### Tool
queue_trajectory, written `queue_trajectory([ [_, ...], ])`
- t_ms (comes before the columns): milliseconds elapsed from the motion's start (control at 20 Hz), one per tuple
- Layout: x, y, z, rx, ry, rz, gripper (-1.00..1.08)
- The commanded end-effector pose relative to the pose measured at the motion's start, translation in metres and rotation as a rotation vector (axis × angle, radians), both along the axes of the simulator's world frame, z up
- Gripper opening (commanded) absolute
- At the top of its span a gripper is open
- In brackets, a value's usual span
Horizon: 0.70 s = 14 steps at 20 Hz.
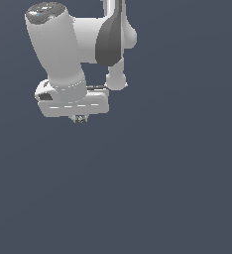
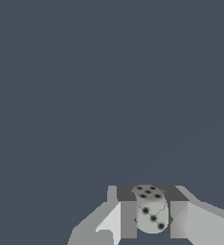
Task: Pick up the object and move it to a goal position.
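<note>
Between the fingers (image 2: 128, 217) of the gripper (image 2: 153, 217) sits the object (image 2: 151, 213), a pale greenish-grey die with dark pips and rounded corners, seen close in the wrist view. Both fingers press against its sides, so the gripper is closed on it. From the exterior view, the white arm (image 1: 56, 47) fills the upper part toward that view's left, and the object (image 1: 80, 119) shows only as a tiny speck just under the gripper (image 1: 80, 117). Plain dark blue-grey background (image 1: 167, 188) lies all around.
</note>
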<state>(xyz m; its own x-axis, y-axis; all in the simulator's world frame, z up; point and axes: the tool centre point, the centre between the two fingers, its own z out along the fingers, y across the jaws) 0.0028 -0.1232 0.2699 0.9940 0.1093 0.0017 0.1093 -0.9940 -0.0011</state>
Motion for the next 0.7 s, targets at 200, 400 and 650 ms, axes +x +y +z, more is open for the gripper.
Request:
queue_trajectory([
  [200,-0.010,-0.032,0.047,0.000,0.001,0.001,-1.00],
  [400,-0.012,-0.043,0.062,-0.001,0.001,0.001,-1.00],
  [650,-0.013,-0.048,0.069,-0.001,0.001,0.001,-1.00],
])
